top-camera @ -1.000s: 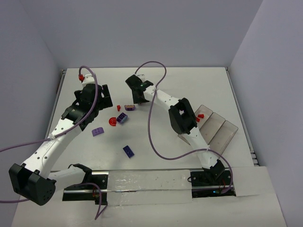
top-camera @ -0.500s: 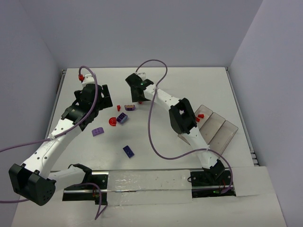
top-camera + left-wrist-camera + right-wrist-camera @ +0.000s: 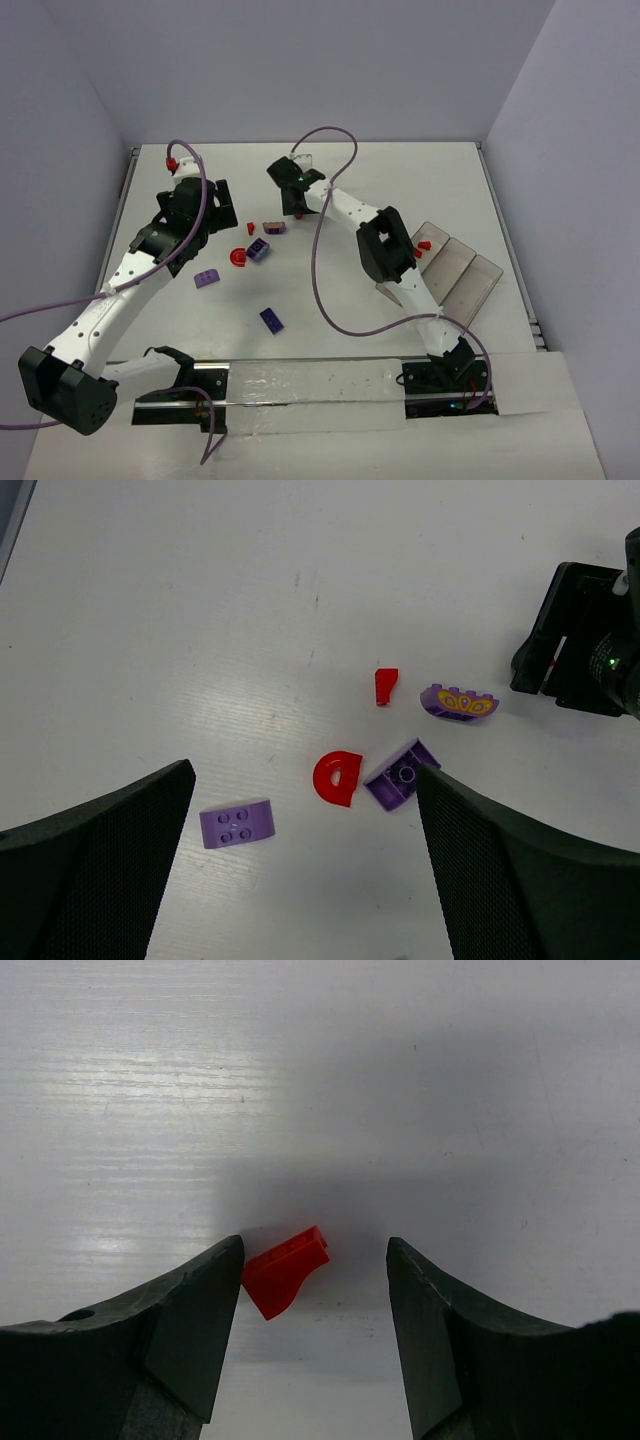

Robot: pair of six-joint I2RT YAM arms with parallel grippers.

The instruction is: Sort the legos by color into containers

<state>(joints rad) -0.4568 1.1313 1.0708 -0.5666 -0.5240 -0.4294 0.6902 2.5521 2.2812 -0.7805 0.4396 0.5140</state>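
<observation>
Three long, narrow compartments make up the smoky clear tray (image 3: 470, 278), which is set on the table (image 3: 400, 170) well apart from the red half-disc brick (image 3: 238, 258), far to its right. Two small red pieces are seen in the compartment nearest the half-disc, no brick can be made out in the other two, and a corner of the tray is hidden by the right arm (image 3: 385, 245). The left gripper (image 3: 302, 770) is held spread wide straight above the half-disc, with nothing grasped. The right gripper (image 3: 313, 1250) is held low at the table beyond the half-disc and slightly to its right. Its fingers are parted around a tiny red sloped brick (image 3: 285, 1268), which lies off-centre, against or just beside one finger, and is not yet pinched. A light purple four-stud plate (image 3: 236, 823) lies left of the half-disc, a dark blue-violet brick (image 3: 271, 319) nearer the arm bases, a light purple square brick (image 3: 400, 777) just beside the half-disc on its right, a purple arch with a yellow print (image 3: 459, 701) beyond that, and a tiny red piece (image 3: 385, 685) just beyond the half-disc. The step in hand is judged to be the pick-up of the tiny red sloped brick. A centred closing of the fingers is called for next, so that the brick is not pushed aside, followed by a lift and a carry to the tray compartment nearest the half-disc
</observation>
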